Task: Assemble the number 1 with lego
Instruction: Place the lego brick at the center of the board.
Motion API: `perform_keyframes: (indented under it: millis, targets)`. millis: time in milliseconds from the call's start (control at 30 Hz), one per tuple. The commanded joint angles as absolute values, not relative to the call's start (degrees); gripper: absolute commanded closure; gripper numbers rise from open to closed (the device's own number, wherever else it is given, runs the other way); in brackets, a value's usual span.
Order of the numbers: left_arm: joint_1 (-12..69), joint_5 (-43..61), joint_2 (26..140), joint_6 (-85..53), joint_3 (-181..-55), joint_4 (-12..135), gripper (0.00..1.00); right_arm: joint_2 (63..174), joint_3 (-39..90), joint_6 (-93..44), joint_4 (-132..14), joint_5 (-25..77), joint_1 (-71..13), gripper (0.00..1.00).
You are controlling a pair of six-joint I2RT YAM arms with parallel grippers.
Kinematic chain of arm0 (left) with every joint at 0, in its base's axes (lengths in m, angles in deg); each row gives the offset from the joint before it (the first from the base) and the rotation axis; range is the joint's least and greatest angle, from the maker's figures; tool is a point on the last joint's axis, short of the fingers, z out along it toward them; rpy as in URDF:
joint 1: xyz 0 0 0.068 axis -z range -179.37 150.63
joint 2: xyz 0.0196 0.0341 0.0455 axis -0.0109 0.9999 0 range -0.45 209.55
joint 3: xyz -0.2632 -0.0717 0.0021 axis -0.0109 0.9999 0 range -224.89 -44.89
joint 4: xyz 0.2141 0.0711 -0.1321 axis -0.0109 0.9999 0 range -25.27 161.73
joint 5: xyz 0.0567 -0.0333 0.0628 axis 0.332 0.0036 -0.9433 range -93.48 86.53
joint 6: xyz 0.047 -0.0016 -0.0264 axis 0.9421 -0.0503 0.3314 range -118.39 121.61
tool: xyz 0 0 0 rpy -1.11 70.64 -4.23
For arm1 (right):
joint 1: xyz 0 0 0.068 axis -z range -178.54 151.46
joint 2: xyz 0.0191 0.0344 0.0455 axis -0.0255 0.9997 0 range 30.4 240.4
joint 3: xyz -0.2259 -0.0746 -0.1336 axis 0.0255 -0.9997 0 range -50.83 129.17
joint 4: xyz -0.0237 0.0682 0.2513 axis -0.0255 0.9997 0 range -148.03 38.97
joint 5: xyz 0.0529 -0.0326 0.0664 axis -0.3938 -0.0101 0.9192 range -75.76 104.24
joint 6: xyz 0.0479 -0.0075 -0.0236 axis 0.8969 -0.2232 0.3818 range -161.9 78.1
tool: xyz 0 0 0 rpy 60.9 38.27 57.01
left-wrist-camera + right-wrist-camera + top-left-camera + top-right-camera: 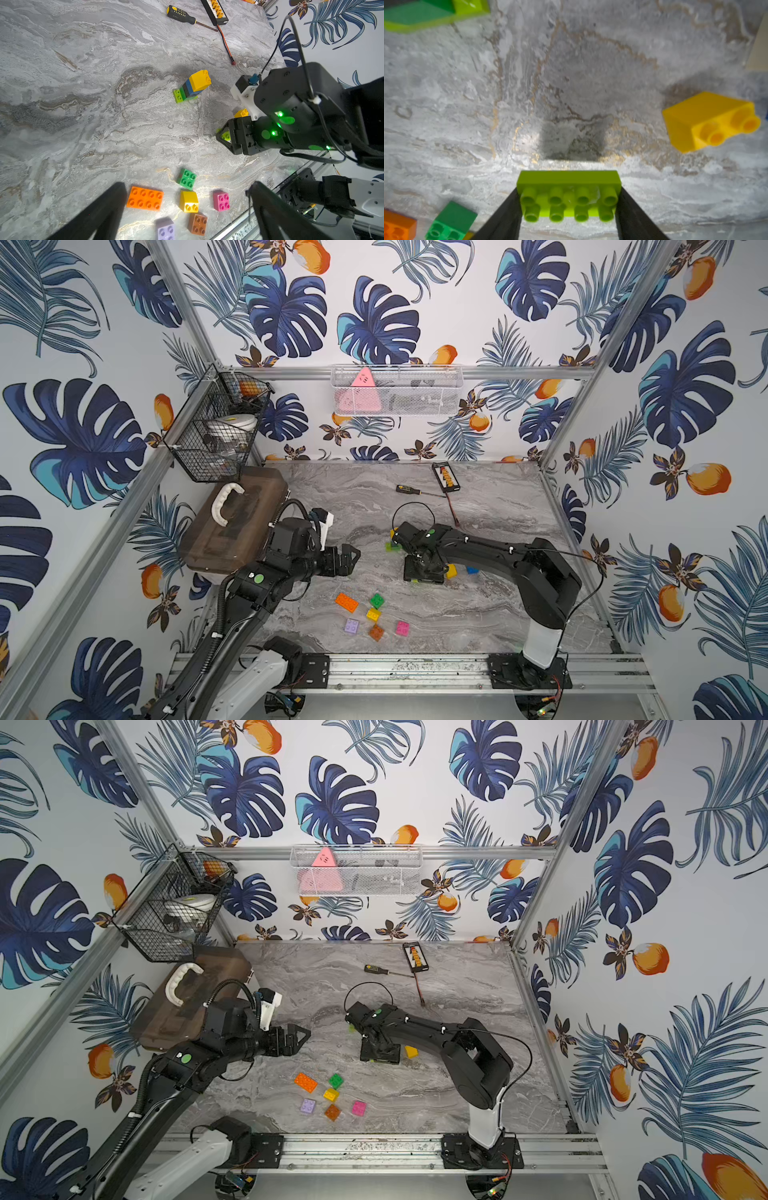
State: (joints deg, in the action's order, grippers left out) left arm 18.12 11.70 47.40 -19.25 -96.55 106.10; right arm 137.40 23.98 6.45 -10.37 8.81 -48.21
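My right gripper (569, 192) is shut on a lime green 2x4 lego brick (569, 178), gripped by its short ends, low over the marble tabletop; in a top view the gripper (420, 572) points down at mid-table. Just behind it stands a small lego stack (193, 86) with lime at the bottom and yellow on top. A yellow brick (451, 571) and a blue one (471, 570) lie beside the right gripper. My left gripper (186, 185) is open and empty, hovering over loose orange (347, 602), green (377, 600), yellow (373, 614), purple (352, 626), brown (376, 632) and pink (402, 628) bricks.
A screwdriver (409, 489) and a black connector strip (445, 477) with a red lead lie at the back. A brown lidded box (235, 522) sits at the left edge, beside the left arm. Wire baskets hang on the walls. An aluminium rail (415, 672) runs along the front.
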Motion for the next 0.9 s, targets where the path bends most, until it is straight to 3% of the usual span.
perform_keyframes:
  millis: [0, 467, 733, 867]
  targets:
    - [18.12, 11.72, 47.65, -18.92, -97.01, 106.5, 0.01, 138.64, 24.98, 2.41, -9.19, 8.32, -47.23, 0.39]
    - [17.52, 12.07, 48.37, -18.87, -97.01, 106.47, 0.01, 142.54, 24.85, 0.48, -11.88, 8.52, -46.92, 0.36]
    - [17.33, 12.3, 48.5, -18.77, -96.96, 106.48, 0.01, 142.35, 26.61, 0.76, -10.56, 9.25, -46.88, 0.05]
    - [17.33, 12.17, 48.28, -18.78, -97.01, 106.48, 0.01, 138.81, 28.34, 2.35, -8.55, 9.17, -46.62, 0.03]
